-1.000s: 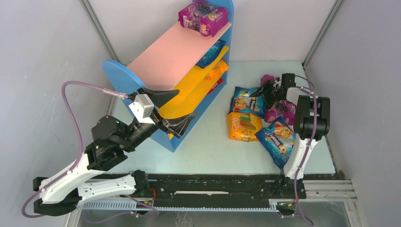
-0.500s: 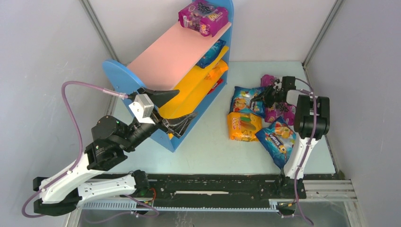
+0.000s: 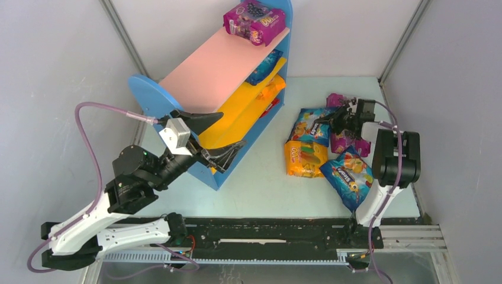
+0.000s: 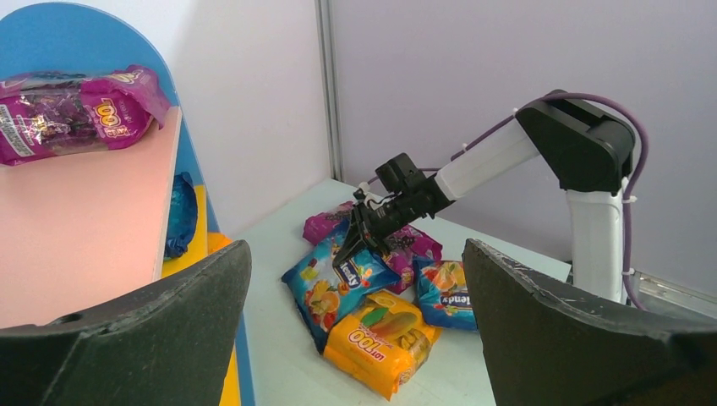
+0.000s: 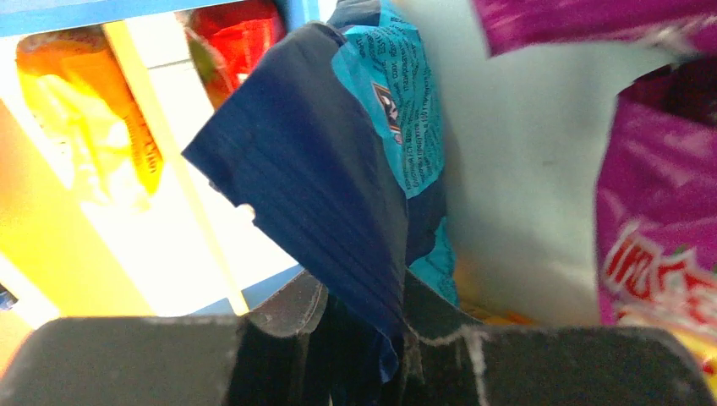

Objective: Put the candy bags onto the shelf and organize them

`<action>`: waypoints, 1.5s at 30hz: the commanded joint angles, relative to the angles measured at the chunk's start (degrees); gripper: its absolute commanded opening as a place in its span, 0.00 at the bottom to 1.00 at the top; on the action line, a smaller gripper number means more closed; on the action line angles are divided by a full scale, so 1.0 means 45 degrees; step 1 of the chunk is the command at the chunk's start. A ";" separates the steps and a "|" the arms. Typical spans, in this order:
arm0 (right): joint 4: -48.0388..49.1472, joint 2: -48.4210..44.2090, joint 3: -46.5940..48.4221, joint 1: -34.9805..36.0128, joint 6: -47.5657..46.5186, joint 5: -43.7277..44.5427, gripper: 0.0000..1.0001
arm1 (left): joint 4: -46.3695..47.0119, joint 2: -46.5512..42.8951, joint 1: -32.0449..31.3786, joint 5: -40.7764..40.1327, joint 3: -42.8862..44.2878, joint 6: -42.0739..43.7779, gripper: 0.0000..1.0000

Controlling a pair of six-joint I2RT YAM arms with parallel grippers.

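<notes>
**Right tool pinched on the seam of a blue bag**

Right tool [image 3: 329, 121] is pressed together on the flat edge of a blue bag [image 3: 306, 127]. That bag lies on the surface [image 3: 260, 183] at the far side of the loose heap, to the right of the shelf [image 3: 148, 94]. The right wrist view shows the crimped seam clamped between the tool's fingers. Left tool [image 3: 234, 129] is spread wide and holds nothing, hanging at the shelf's near end beside the yellow boards.

These pouches look light, soft and glossy. From a corner pinch one would probably sag and swing, and a grip on the puffed middle would likely slip. The flat seam looks the soundest place to take hold, as here.

On the surface there are two blue bags, the pinched one and a second blue bag [image 3: 349, 177]. There is also one orange bag [image 3: 305, 158], and the purple bags [image 3: 346, 142] seem to number two, though the arm covers part of them.

On the shelf:
- one top purple bag [image 3: 254, 21] on the pink board
- one shelved blue bag [image 3: 264, 66] on the upper yellow board
- one shelved orange bag [image 3: 272, 89] below it

Something red lower down is too hidden to name.
</notes>
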 commanded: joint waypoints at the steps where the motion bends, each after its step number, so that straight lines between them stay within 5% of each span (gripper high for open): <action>1: 0.2083 -0.1979 -0.0329 -0.0121 0.1661 -0.1307 0.02 | 0.0488 -0.0181 -0.0068 -0.0140 -0.0139 0.0254 1.00; 17: 0.1852 -0.6677 -0.1160 0.1131 0.3800 -0.1436 0.00 | 0.0534 -0.0341 -0.0068 -0.0148 -0.0199 0.0223 1.00; 26: 0.3874 -0.8769 -0.1160 0.3411 0.7592 -0.1058 0.00 | 0.0547 -0.0643 -0.0068 -0.0056 -0.0131 -0.0013 1.00; 34: 0.6080 -0.8814 -0.1160 0.5660 1.0559 0.0742 0.00 | 0.0588 -0.1015 -0.0068 0.0234 -0.0082 -0.0412 1.00; 45: 1.0534 -0.6109 -0.1114 0.8328 1.4067 0.3529 0.00 | 0.0627 -0.1260 -0.0068 0.0391 -0.0052 -0.0628 1.00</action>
